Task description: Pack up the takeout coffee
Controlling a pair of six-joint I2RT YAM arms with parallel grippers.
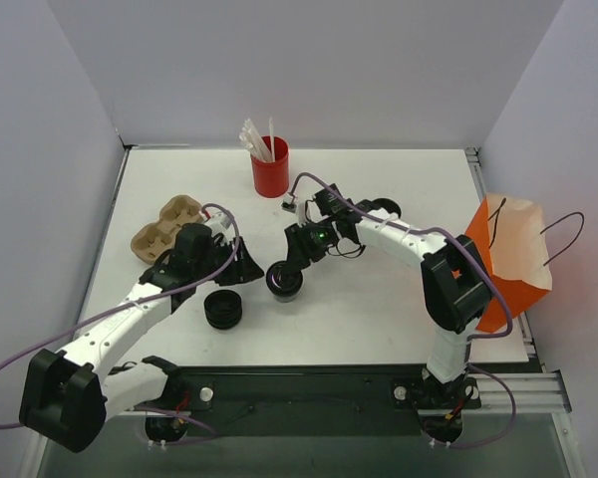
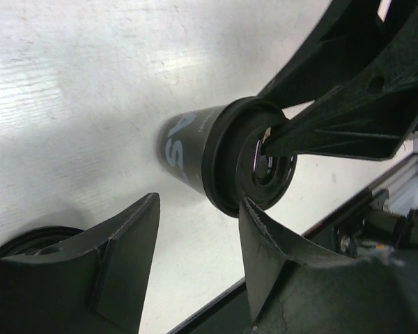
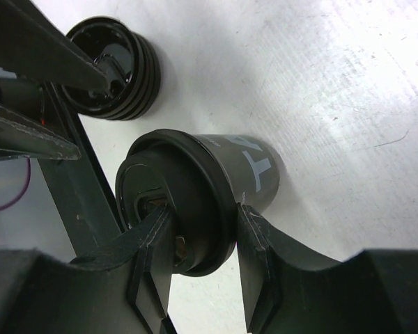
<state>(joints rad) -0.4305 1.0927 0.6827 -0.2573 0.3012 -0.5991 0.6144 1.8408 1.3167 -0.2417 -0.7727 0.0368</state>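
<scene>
Right gripper (image 3: 202, 219): I pinch the black lid by its rim, to fit it on the small disposable cup.

Red cup (image 1: 270, 171) upper centre of top view, upright, white straws (image 1: 256, 138) sticking out of it. Brown cardboard cup carrier (image 1: 162, 227) at left, two round wells showing, near end hidden. Low stack of black lids (image 1: 222, 310) lower left of centre, on white table (image 1: 399, 309). Orange paper bag (image 1: 508, 269) at right edge, mouth open, thin dark handles looping up.
</scene>
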